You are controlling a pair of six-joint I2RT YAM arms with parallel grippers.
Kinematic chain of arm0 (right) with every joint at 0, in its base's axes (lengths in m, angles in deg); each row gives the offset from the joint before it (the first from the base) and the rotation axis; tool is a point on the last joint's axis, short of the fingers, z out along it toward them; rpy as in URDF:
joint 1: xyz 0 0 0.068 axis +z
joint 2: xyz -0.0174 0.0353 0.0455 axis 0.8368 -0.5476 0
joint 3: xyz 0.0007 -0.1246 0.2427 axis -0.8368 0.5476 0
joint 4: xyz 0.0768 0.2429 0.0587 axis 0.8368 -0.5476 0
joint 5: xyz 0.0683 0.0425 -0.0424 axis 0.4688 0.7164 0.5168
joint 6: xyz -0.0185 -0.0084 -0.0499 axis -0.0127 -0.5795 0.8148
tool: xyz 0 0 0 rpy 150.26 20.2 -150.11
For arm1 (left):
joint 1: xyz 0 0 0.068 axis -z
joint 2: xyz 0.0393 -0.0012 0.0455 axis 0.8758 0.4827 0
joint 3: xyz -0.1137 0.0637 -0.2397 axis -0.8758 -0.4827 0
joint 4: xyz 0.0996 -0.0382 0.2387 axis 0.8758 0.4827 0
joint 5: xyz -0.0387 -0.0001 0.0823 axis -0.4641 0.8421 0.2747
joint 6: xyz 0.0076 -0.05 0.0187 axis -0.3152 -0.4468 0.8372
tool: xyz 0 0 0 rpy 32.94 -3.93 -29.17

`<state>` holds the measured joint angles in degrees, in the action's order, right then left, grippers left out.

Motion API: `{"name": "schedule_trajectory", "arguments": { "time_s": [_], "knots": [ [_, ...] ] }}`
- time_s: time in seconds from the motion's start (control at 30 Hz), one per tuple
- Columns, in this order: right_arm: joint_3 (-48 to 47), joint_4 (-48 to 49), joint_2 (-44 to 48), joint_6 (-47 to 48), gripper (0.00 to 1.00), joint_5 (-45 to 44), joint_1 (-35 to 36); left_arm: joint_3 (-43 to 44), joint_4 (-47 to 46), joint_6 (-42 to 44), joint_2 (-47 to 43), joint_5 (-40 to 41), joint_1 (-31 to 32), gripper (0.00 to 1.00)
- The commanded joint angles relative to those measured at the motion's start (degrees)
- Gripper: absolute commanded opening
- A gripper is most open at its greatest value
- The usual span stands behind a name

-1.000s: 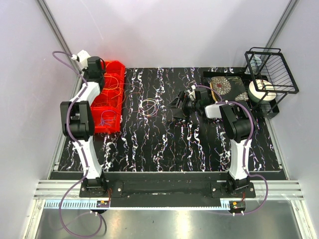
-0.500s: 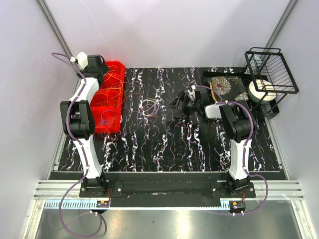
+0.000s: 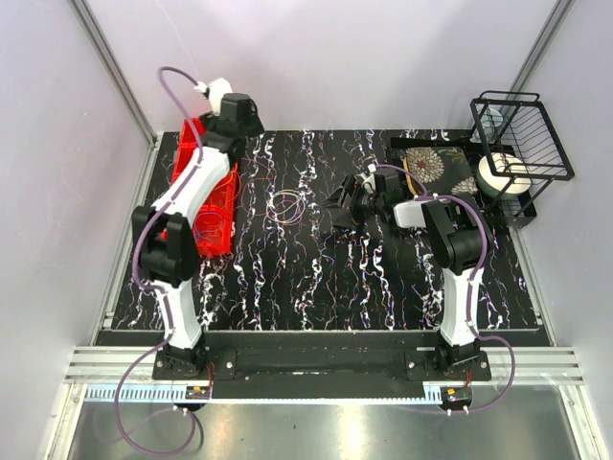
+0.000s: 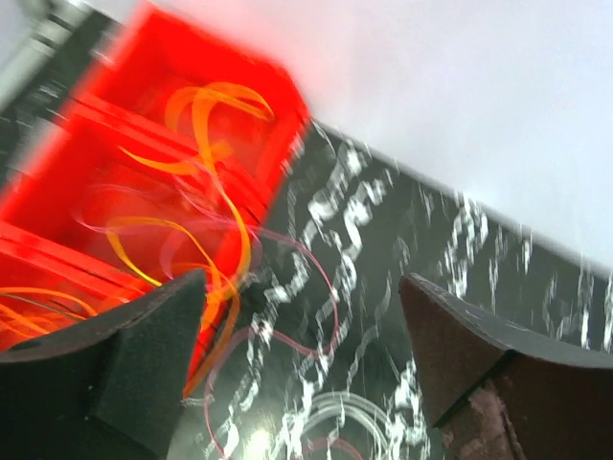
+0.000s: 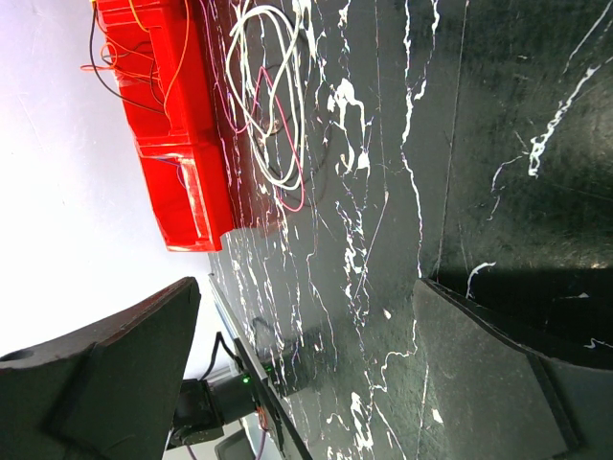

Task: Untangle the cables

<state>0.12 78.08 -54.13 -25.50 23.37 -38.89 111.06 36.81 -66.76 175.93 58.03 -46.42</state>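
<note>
A small tangle of white, orange and pink cables lies on the dark marbled table, left of centre. More cables, mostly orange and yellow loops, fill the red bin at the left edge. A thin pink loop trails from the bin onto the table. My left gripper hovers high over the bin's back right corner. In its wrist view the left gripper is open and holds nothing. My right gripper rests low just right of the tangle. Seen from its wrist, it is open and empty, with the cables ahead of it.
A black wire basket stands at the back right beside a white roll. A dark flowered tray lies behind the right arm. The red bin runs along the table's left side. Grey walls enclose the table.
My left gripper has left the red bin's back left corner, and its arm has risen and swung right toward the bin's back right corner. The right arm and the tangle have stayed put.
</note>
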Motion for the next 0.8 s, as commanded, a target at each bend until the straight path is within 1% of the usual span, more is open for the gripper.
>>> {"name": "schedule_trajectory", "arguments": {
  "time_s": [0.0, 0.03, 0.07, 0.1, 0.13, 0.3, 0.5, 0.63, 0.77],
  "knots": [
    [0.82, -3.16, -2.37, 0.77, 1.0, -1.07, 0.02, 3.54, 2.37, 4.97, 7.48, -7.03, -0.57, 0.87],
    [0.82, -3.16, -2.28, 0.77, 1.0, -1.07, 0.1, 5.39, 3.51, 5.41, 11.15, -8.61, -0.57, 0.87],
    [0.82, -3.16, -2.19, 0.77, 1.0, -1.07, 0.11, 7.15, 5.79, 6.02, 12.84, -9.06, -0.48, 0.87],
    [0.82, -3.25, -2.19, 0.86, 1.0, -1.07, 0.11, 9.96, 6.5, 6.38, 14.51, -9.24, -0.48, 0.87],
    [0.74, -3.25, -2.19, 0.77, 1.0, -1.07, 0.11, 10.94, 6.95, 6.82, 16.88, -10.2, -0.48, 0.88],
    [0.74, -3.25, -2.37, 0.68, 1.0, -0.89, 0.11, 15.34, 9.14, 8.67, 21.9, -13.19, -0.57, 0.9],
    [0.65, -2.55, -2.89, 0.07, 1.0, -0.45, 0.02, 15.08, 8.88, 8.05, 23.84, -14.08, -0.57, 0.89],
    [0.65, -2.28, -3.24, -0.2, 1.0, -0.19, 0.02, 15.61, 8.97, 8.31, 25.77, -14.51, -0.83, 0.85],
    [0.47, -2.37, -3.42, -0.29, 1.0, -0.1, 0.02, 14.82, 9.06, 8.14, 26.31, -15.04, -0.75, 0.78]
  ]
}}
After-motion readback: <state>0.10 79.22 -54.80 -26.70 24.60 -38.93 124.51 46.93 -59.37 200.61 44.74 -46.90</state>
